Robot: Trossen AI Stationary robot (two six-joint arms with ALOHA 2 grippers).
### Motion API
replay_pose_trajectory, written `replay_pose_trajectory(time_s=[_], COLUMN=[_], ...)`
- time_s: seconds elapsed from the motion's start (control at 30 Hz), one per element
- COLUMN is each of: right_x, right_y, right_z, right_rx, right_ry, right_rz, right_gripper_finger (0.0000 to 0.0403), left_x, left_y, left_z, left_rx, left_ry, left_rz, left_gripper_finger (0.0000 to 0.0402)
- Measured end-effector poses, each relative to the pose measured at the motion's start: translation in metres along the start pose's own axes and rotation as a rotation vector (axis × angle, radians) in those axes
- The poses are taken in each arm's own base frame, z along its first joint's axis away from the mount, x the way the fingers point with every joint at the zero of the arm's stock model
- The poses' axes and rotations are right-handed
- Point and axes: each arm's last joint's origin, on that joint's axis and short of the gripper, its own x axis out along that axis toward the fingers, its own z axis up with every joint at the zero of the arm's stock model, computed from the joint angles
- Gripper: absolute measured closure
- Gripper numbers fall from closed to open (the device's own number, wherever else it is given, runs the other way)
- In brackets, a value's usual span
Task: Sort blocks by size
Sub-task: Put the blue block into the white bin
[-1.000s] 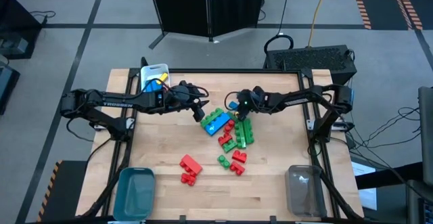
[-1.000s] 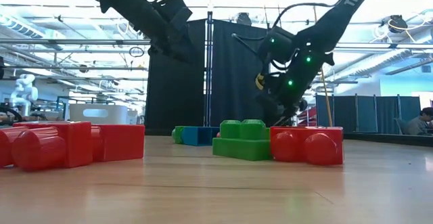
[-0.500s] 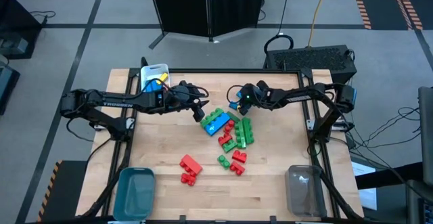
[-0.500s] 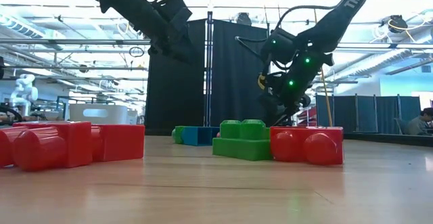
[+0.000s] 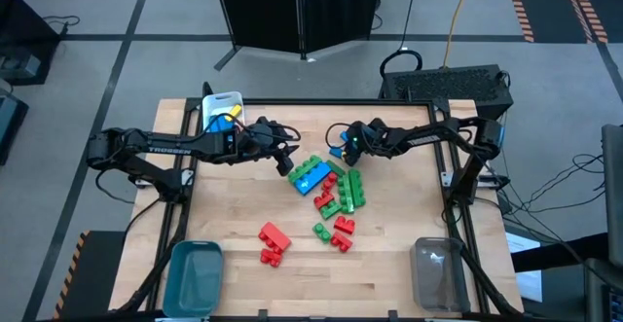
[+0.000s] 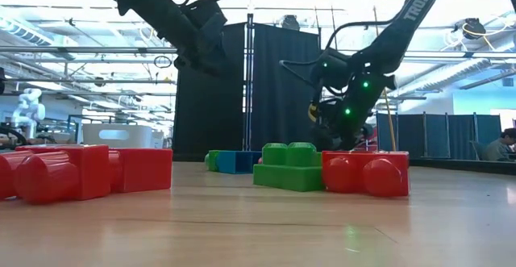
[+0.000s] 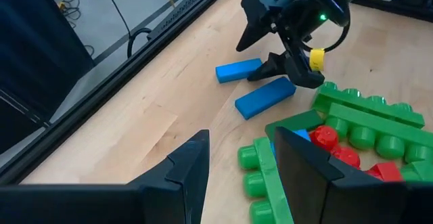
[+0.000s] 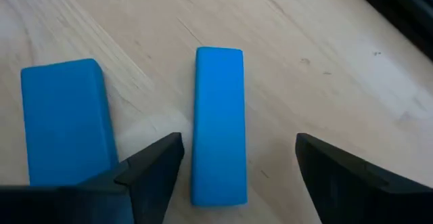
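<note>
Landmark: the central block pile [image 5: 329,188], a cluster of green, blue and red studded bricks on the wooden table [image 5: 243,225]
Right gripper: the right gripper [image 5: 341,148] sits at the far edge of the pile, fingers spread wide and released, low over the table; nothing is between them but bare wood and a slim blue bar [image 8: 218,124]
Blue bars: two flat blue bars lie side by side just beyond the pile; the wider blue bar [image 8: 65,119] lies outside the fingers
Left gripper: the left gripper [image 5: 288,153] hangs at the pile's far left edge, fingers partly apart with nothing between them, above a green studded brick [image 7: 265,178]
Around the pile: a long green brick [image 7: 369,105] with red bricks [image 7: 333,146] tucked against it crowds the blue bars on the pile side
Red pair: two red bricks [image 5: 273,244] lie apart, on the near left of the pile
Bins: a white bin [image 5: 222,111] with yellow and blue pieces stands far left of the pile; a teal bin [image 5: 194,275] near left; a clear bin [image 5: 436,273] near right
Writing: "TROSSEN" is lettered on the right arm [image 6: 419,1] in the low view; lettering on the left arm [image 5: 165,149] is too small to read
Background: a person [image 6: 501,144] sits far off in the room behind
</note>
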Motion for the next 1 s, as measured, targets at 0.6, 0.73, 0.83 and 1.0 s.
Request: replay_pose_trajectory(time_s=[0.6,0.73,0.83,1.0], right_x=[-0.007,-0.015,-0.025,-0.048], right_y=[0.026,0.039,0.051,0.067], right_z=[0.000,-0.002,-0.002,-0.001], right_rx=[-0.236,-0.327,-0.383,-0.484], right_ry=[-0.085,-0.123,-0.174,-0.271], right_rz=[0.076,0.091,0.071,0.021], right_gripper_finger=[0.0327,0.0327,0.0327,0.0327], left_x=[0.056,0.063,0.064,0.063], left_y=[-0.013,-0.013,-0.013,-0.016], left_z=[-0.029,-0.036,-0.036,-0.033], left_rx=[0.263,0.316,0.356,0.410], left_ry=[0.074,0.111,0.109,0.073], left_rz=[-0.038,-0.039,-0.041,-0.071], left_gripper_finger=[0.0246,0.0246,0.0246,0.0246])
